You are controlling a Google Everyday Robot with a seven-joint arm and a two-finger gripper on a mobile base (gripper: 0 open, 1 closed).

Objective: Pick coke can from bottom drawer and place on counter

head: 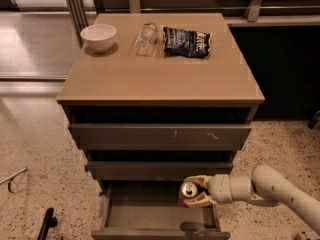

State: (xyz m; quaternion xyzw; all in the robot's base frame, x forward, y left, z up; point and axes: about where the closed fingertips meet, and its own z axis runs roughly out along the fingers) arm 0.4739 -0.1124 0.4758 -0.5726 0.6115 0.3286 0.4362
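The arm (280, 189) enters from the lower right and reaches left, towards the front of the cabinet. The claw (187, 194) is positioned over the right-hand part of the bottom drawer (145, 215), just below the front of the middle drawer (160, 170).

Claw state: pinching the coke can (189, 188). One finger lies over the can and the other under it, both touching its sides. The silver top of the can faces the camera (the red body shows only at the edges).

The bottom drawer is pulled out. A dark shadow lies near its front edge, below the can. The can is clear of the drawer floor.

The middle drawer and the top drawer (160, 134) project only slightly from the cabinet.

The worktop (160, 79) carries three items along its far edge:
- a white bowl (98, 36) at the left, upright;
- a clear bottle (145, 38) in the middle, lying on its side;
- a dark snack bag (187, 41) just beside the bottle, to its right, lying flat.

The can is well apart from the worktop, below it.
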